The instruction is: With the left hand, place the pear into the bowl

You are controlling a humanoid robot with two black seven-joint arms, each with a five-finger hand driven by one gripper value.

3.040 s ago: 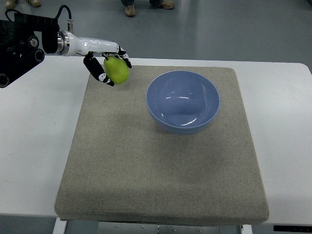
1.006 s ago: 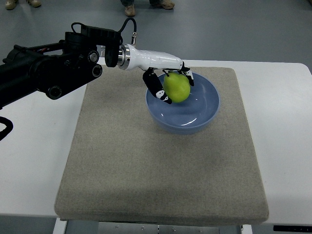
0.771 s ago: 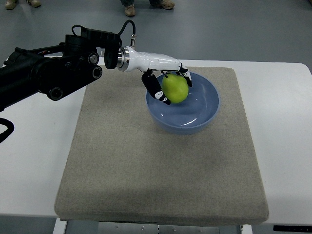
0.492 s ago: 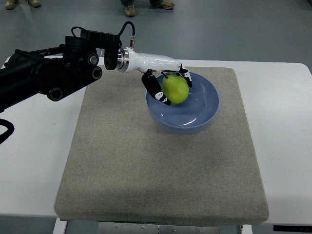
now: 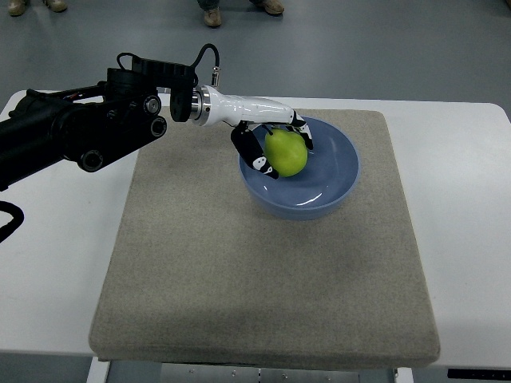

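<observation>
My left hand [image 5: 271, 144] is clamped on the green pear [image 5: 286, 153], fingers [image 5: 255, 155] wrapped around its near and far sides. I hold the pear over the blue bowl [image 5: 335, 171], just inside the rim at about 10 o'clock; whether the fruit touches the bowl's inner wall I cannot tell. My arm [image 5: 88, 128] reaches in from the 9 o'clock side. The bowl sits on a grey mat [image 5: 239, 279], toward the mat's 1 o'clock corner, and the mat lies on the white bench [image 5: 56, 239].
</observation>
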